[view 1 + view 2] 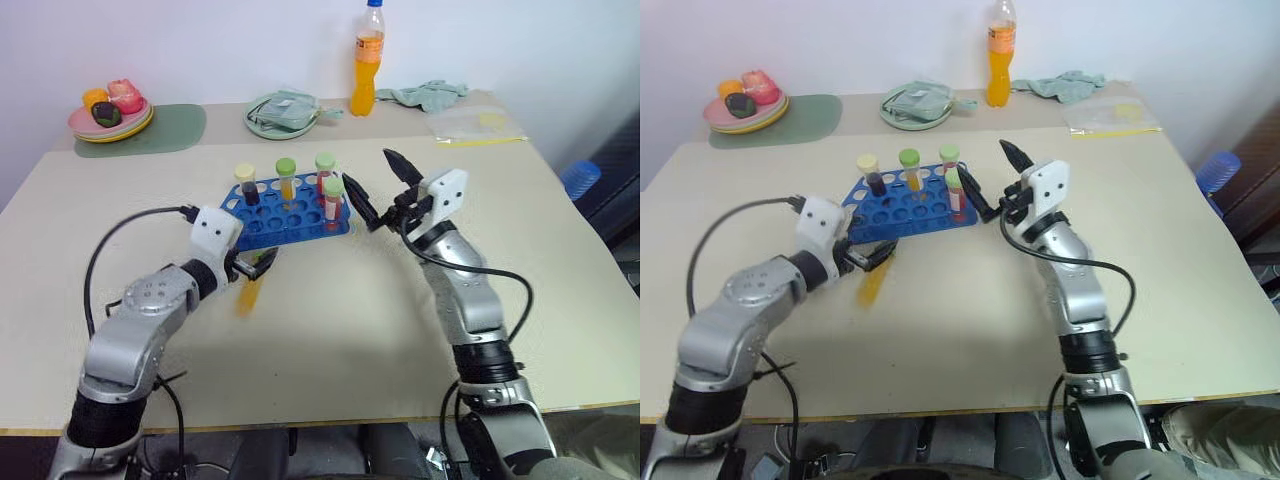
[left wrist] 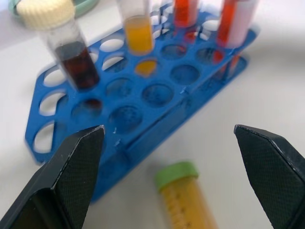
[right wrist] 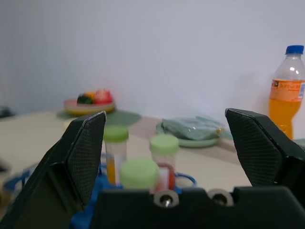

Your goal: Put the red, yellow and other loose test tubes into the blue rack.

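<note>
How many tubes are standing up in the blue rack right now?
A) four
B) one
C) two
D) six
A: four capped tubes stand in the blue rack: the maroon tube, the yellow-orange tube and two red tubes; another tube still lies on the table.

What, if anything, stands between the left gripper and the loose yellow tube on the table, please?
Nothing visible. The left gripper is open, and the yellow tube lies on the bare table just ahead of its fingertips, beside the rack.

No legible text anywhere; orange drink bottle [image 3: 286, 95] label (white lettering, too blurred) and yellow tube [image 2: 188, 205] graduations unreadable.
</note>
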